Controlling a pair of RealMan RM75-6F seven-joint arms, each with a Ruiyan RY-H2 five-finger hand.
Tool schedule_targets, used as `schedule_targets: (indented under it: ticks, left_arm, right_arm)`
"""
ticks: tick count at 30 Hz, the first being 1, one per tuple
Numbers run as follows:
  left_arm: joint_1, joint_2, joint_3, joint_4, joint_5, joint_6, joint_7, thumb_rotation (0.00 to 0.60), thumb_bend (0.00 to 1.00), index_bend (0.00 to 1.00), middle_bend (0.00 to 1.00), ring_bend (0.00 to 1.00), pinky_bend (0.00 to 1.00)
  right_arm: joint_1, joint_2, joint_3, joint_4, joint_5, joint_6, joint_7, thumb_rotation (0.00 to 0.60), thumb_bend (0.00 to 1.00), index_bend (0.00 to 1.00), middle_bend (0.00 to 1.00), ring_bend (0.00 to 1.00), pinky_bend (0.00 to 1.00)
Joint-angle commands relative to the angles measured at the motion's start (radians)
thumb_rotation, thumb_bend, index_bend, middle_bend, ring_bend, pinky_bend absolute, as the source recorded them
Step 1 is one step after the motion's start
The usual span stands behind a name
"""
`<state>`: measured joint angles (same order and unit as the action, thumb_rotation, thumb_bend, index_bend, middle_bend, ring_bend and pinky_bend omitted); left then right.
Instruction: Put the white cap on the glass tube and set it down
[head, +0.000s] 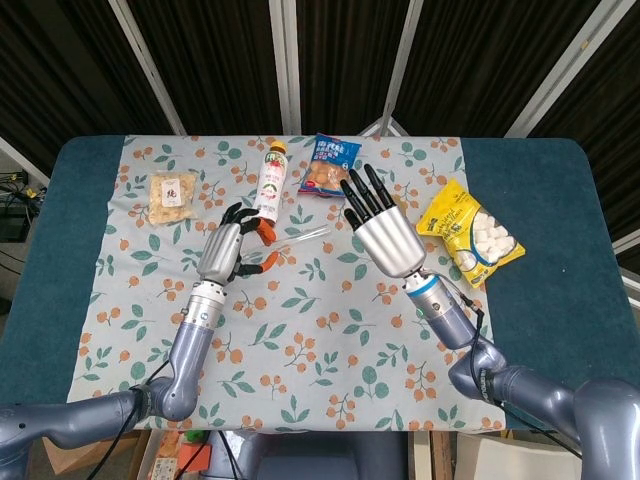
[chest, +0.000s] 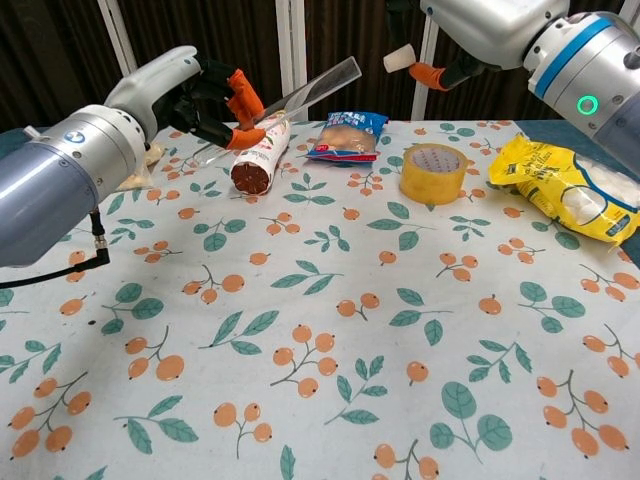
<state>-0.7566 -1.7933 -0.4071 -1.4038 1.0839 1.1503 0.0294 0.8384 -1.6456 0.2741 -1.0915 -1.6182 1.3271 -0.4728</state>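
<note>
Now, starting at the far left of the floral tablecloth (head: 330, 330), I am seeing a small clear packet of pale snack pieces (head: 172, 192) with a white label whose dark character I cannot read. Next along, my left hand (head: 226, 255) is gripping the clear glass tube (chest: 300, 91) between its orange-tipped fingers (chest: 243, 102), holding it off the cloth with its open end slanting up and to the right. Just behind that hand a plastic drink bottle with a white and red label (head: 269, 182) is lying on its side, yellow cap pointing away from me; its print is too small to read. Beside it a blue snack bag (head: 331, 164) is showing brown pieces on its front, and its white lettering is not legible either.

My right hand (head: 382, 228) is hovering in the middle, the backs of its black fingers spread in the head view. From the chest camera I am seeing it pinching the small white cap (chest: 400, 58) between an orange fingertip and the thumb, up in the air, near the raised end of the tube but not touching it. Under that hand a roll of yellowish tape (chest: 436, 171) is resting flat. Furthest right, a yellow plastic bag (head: 467, 231) is holding white lumps behind its clear window; its black printing I cannot make out.
</note>
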Motion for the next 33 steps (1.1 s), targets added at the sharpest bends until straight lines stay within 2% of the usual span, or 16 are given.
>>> schedule_targets:
  ticks: [1, 33]
  left_arm:
    - [-0.002, -0.004, 0.001, -0.005, -0.004, 0.004, 0.012, 0.600, 0.84, 0.70, 0.69, 0.19, 0.00]
    - [-0.008, -0.037, -0.006, -0.011, -0.031, 0.022, 0.041, 0.600, 0.84, 0.70, 0.69, 0.19, 0.00]
  right_arm:
    - [0.000, 0.001, 0.001, -0.001, 0.005, 0.003, 0.002, 0.600, 0.41, 0.69, 0.21, 0.03, 0.01]
    - [0.000, 0.006, -0.020, -0.045, 0.023, 0.020, -0.004, 0.600, 0.41, 0.69, 0.21, 0.03, 0.01]
